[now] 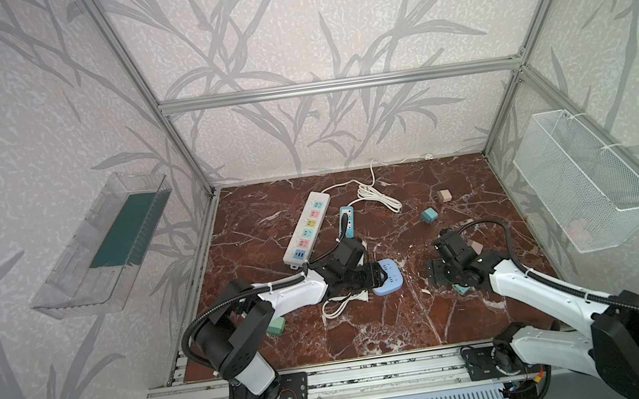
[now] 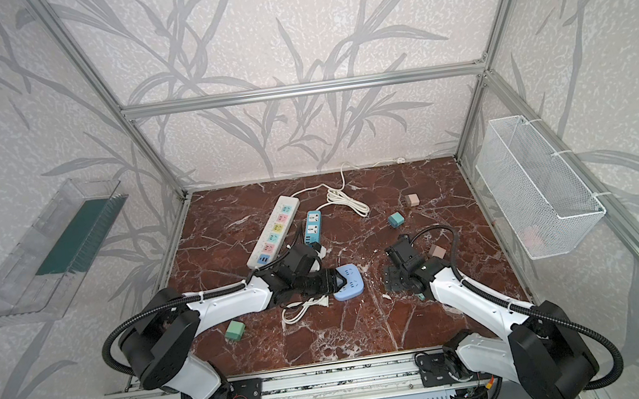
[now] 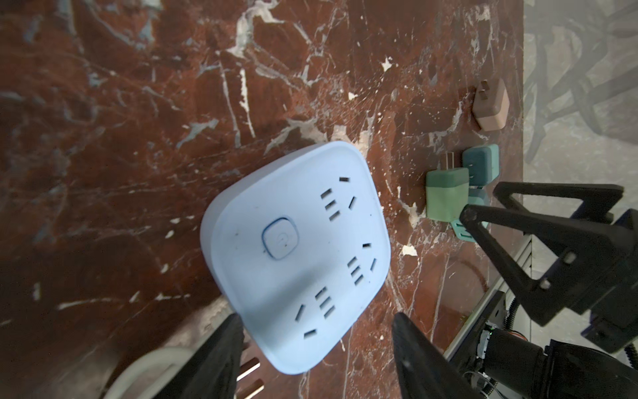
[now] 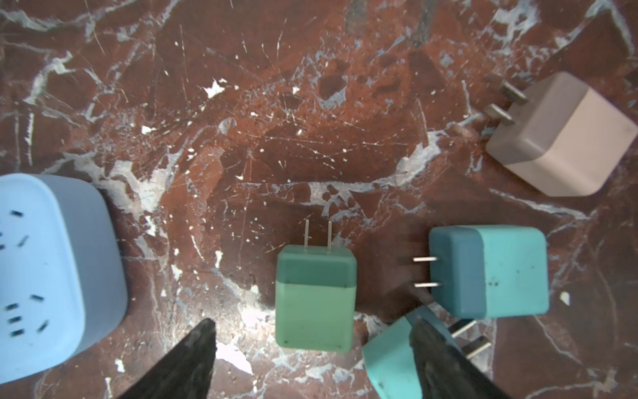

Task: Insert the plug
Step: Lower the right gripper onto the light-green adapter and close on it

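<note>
A light blue square socket block [image 3: 293,252] lies on the marble floor, seen in both top views [image 1: 391,283] [image 2: 349,284]. My left gripper [image 3: 317,317] [image 1: 380,278] is open around its near corner; one finger [image 3: 224,345] rests against its edge and the other stands apart. A two-tone green plug [image 4: 316,297] lies flat with its prongs pointing away, between the open fingers of my right gripper [image 4: 312,323] [image 1: 440,272], with a gap on each side. A teal plug [image 4: 386,359] lies partly under one right finger [image 4: 435,359].
Beside the green plug lie a blue-teal plug [image 4: 490,273] and a pink plug [image 4: 566,138]. A white power strip [image 1: 307,227], a small blue strip [image 1: 347,222], coiled white cable [image 1: 378,195] and loose plugs [image 1: 429,215] [image 1: 276,327] lie further off. A wire basket [image 1: 587,178] hangs on the right wall.
</note>
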Motion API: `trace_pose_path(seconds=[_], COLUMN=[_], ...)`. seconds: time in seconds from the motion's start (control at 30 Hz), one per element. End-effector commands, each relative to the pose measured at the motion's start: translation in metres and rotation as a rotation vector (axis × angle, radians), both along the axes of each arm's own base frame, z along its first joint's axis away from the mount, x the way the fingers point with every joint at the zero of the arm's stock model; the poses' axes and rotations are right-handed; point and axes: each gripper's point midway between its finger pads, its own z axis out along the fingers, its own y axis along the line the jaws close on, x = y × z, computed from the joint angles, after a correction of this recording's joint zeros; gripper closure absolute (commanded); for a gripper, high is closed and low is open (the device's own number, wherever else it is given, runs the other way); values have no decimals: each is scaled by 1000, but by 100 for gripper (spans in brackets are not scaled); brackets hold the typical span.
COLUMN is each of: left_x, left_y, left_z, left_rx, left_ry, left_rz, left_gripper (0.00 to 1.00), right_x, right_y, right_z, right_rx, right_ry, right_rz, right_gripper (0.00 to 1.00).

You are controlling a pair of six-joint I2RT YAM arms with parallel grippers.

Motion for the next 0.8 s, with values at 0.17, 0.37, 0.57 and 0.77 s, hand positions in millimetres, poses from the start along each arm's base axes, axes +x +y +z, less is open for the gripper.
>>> trace_pose_path(seconds=[0.17,0.37,0.57,0.77], left_x=[14,19,14,8], left_y=[4,38,58,60], left_z=[68,102,106,105], left_rx=[-18,37,43,-7], left_ry=[-164,-302,-317,-299], left_rz=[-4,63,103,121], left_gripper=[29,24,24,24], right_x=[2,1,-1,2], right_y=[-6,-3,2,5], right_z=[0,-11,-17,-20], right_rx=[24,54,76,75], right_ry=[-5,22,56,77], right_rz=[-55,-78,-75,-79], right_gripper=[25,31,34,36])
